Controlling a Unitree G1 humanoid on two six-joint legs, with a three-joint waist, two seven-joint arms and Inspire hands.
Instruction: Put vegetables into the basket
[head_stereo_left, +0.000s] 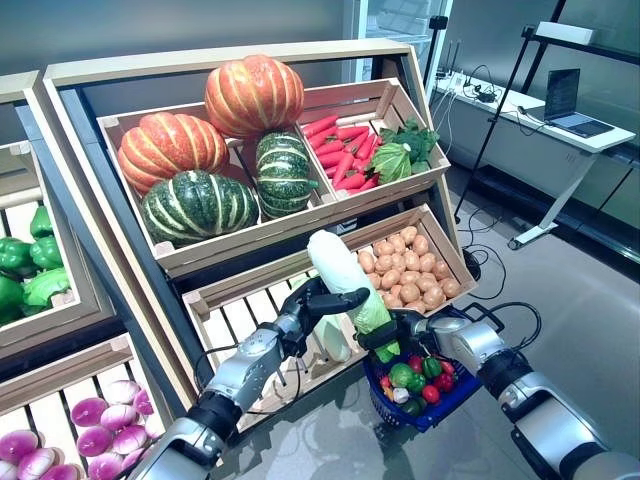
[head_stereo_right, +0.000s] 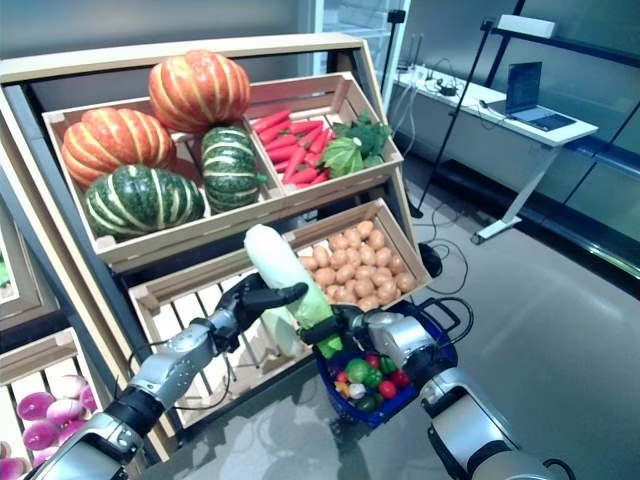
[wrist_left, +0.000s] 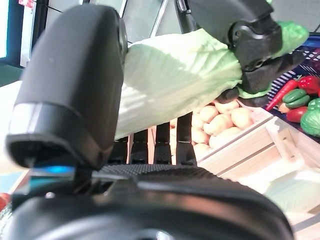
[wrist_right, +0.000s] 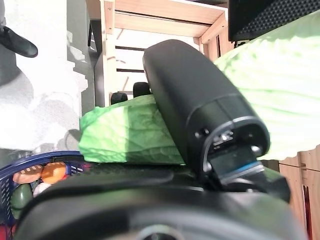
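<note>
Pale-green napa cabbage (head_stereo_left: 338, 278) is pinched by both your left hand (head_stereo_left: 318, 305) and right hand (head_stereo_left: 405, 332); release left, then lower it into the blue basket (head_stereo_left: 440, 410).

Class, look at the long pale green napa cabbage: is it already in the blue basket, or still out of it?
Out. The long pale green napa cabbage is held above the blue plastic basket, gripped by the left hand and the right hand.

Four pumpkins (head_stereo_left: 254, 95): two orange, two green striped. One cabbage (head_stereo_left: 345, 275), a second cabbage (head_stereo_left: 334, 338) in the crate below. One blue basket (head_stereo_left: 435, 410). One laptop (head_stereo_left: 572, 105).
</note>
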